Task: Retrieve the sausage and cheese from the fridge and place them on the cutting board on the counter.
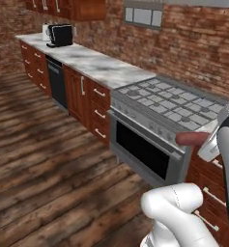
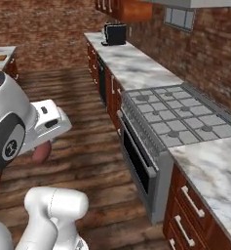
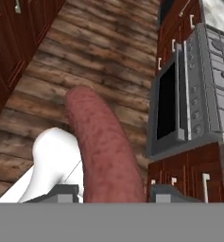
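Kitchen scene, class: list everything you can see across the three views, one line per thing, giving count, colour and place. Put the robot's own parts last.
sausage: one, reddish-brown, held in the gripper above the floor
stove: one, grey, set into the counter run, oven beneath
counter: one, white-grey marble, along the brick wall
coffee machine: one, black, far end of counter
cabinets: several, reddish-brown, under the counter
floor: one, brown wood planks
gripper: one, dark-tipped, closed on the sausage

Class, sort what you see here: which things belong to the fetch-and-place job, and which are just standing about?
Job:
sausage, held between the gripper's fingers
counter

Standing about:
stove
oven door
coffee machine
dishwasher
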Motion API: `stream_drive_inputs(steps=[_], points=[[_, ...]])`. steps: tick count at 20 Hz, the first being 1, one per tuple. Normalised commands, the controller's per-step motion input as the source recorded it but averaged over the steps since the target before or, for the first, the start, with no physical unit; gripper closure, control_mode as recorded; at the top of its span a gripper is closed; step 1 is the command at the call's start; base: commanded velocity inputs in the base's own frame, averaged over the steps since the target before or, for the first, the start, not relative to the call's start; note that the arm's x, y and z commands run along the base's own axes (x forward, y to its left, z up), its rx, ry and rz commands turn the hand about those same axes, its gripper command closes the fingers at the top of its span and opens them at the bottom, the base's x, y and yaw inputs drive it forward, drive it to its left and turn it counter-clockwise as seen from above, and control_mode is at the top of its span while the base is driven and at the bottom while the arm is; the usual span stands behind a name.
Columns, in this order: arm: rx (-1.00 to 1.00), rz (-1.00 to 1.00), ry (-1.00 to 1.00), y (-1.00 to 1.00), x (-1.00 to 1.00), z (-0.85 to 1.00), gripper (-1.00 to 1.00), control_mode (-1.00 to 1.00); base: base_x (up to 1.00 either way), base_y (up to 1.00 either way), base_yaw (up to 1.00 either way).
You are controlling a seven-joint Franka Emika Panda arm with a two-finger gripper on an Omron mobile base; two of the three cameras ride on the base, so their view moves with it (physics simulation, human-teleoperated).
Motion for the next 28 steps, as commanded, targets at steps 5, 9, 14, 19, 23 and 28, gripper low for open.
stream_drive_inputs(steps=[5, 9, 14, 19, 23, 28], points=[[0.0, 0.0, 0.0, 0.0, 0.0, 0.0, 1.0, 1.0, 1.0, 0.73, 0.33], [0.0, 0.0, 0.0, 0.0, 0.0, 0.0, 1.0, 1.0, 1.0, 0.37, 0.17], [0.0, 0.0, 0.0, 0.0, 0.0, 0.0, 1.0, 1.0, 1.0, 0.34, 0.04], [0.0, 0.0, 0.0, 0.0, 0.0, 0.0, 1.0, 1.0, 1.0, 0.66, 0.09], [0.0, 0.0, 0.0, 0.0, 0.0, 0.0, 1.0, 1.0, 1.0, 0.54, 0.27], [0.0, 0.0, 0.0, 0.0, 0.0, 0.0, 1.0, 1.0, 1.0, 0.28, 0.32]])
